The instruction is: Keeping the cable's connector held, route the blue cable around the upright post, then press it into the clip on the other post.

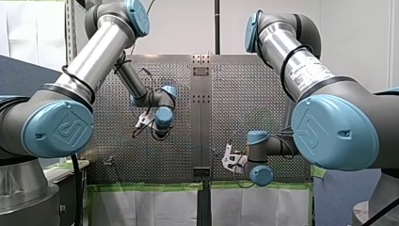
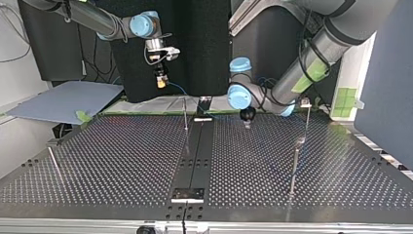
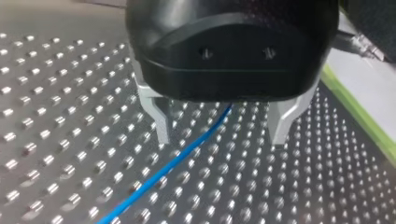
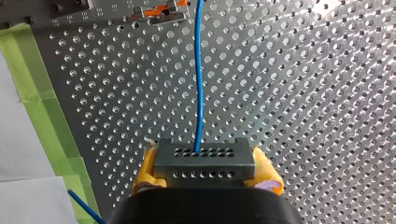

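In the right wrist view my right gripper [image 4: 205, 176] is shut with yellow pads on a grey connector block [image 4: 204, 156]. The blue cable [image 4: 200, 79] runs straight ahead from it over the perforated plate. In the left wrist view my left gripper [image 3: 219, 135] stands open just above the plate, and the blue cable [image 3: 173, 163] passes loosely between its metal fingers [image 3: 159, 121]. In the top view my right gripper [image 2: 160, 80] hangs at the back left and my left gripper [image 2: 247, 116] is low near the middle. A thin upright post [image 2: 185, 114] stands between them. A taller post [image 2: 305, 122] stands at that view's right.
A metal fitting with orange parts [image 4: 159, 10] sits ahead of the connector near the plate's edge. Green tape [image 4: 51, 121] borders the plate. A dark centre rail [image 2: 197, 156] runs down the table, and a short rod [image 2: 54, 163] leans at the top view's left.
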Tool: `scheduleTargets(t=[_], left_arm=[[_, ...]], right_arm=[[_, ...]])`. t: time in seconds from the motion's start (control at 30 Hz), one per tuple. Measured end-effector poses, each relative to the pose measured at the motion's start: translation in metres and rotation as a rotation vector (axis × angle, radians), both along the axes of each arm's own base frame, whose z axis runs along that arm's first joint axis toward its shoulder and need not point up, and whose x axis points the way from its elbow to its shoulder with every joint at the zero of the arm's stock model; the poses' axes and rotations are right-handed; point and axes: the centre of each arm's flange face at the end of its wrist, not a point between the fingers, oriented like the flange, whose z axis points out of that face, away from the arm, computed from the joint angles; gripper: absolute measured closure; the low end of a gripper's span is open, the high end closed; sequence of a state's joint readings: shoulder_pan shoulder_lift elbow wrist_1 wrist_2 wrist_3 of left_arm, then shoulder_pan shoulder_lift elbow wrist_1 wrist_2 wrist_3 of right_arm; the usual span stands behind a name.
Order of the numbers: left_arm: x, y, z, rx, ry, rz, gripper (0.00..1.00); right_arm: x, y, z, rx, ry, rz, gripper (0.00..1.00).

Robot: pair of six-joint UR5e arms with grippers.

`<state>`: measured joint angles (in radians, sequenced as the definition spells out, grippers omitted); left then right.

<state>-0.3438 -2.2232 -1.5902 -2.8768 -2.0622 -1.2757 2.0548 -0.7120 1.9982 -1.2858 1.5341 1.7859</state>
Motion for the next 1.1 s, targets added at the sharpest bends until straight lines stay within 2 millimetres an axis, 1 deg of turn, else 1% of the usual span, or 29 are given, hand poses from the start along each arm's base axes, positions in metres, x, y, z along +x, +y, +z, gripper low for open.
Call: scheduleTargets(t=[0.13,0.2,0.37,0.53,0.67,0.8,0.9,1.1], left_arm=[[0.000,-0.012,-0.019,-0.026,0.010,-0.020,0.00],[0.002,-0.018,-0.025,-0.050,-0.001,-0.027,0.00],[0.007,-0.029,-0.025,-0.106,-0.030,-0.030,0.00],[0.011,-0.041,-0.034,-0.121,-0.023,-0.037,0.00],[0.010,-0.060,-0.045,-0.122,-0.014,-0.060,0.00],[0.011,-0.079,-0.061,-0.148,-0.024,-0.077,0.00],[0.014,-0.086,-0.072,-0.167,-0.030,-0.080,0.00],[0.016,-0.089,-0.078,-0.180,-0.029,-0.089,0.00]], right_arm=[[0.000,0.000,0.000,-0.001,0.000,0.001,1.00],[0.000,0.000,0.000,-0.001,0.000,0.001,1.00],[0.000,0.000,0.000,-0.004,0.001,0.001,1.00],[0.000,-0.001,0.001,-0.007,0.001,0.001,1.00],[0.001,0.000,0.001,-0.008,0.001,0.008,1.00],[0.002,0.000,0.000,-0.011,0.008,0.014,1.00],[0.002,0.001,0.000,-0.013,0.014,0.019,1.00],[0.003,0.001,0.001,-0.021,0.024,0.027,1.00]])
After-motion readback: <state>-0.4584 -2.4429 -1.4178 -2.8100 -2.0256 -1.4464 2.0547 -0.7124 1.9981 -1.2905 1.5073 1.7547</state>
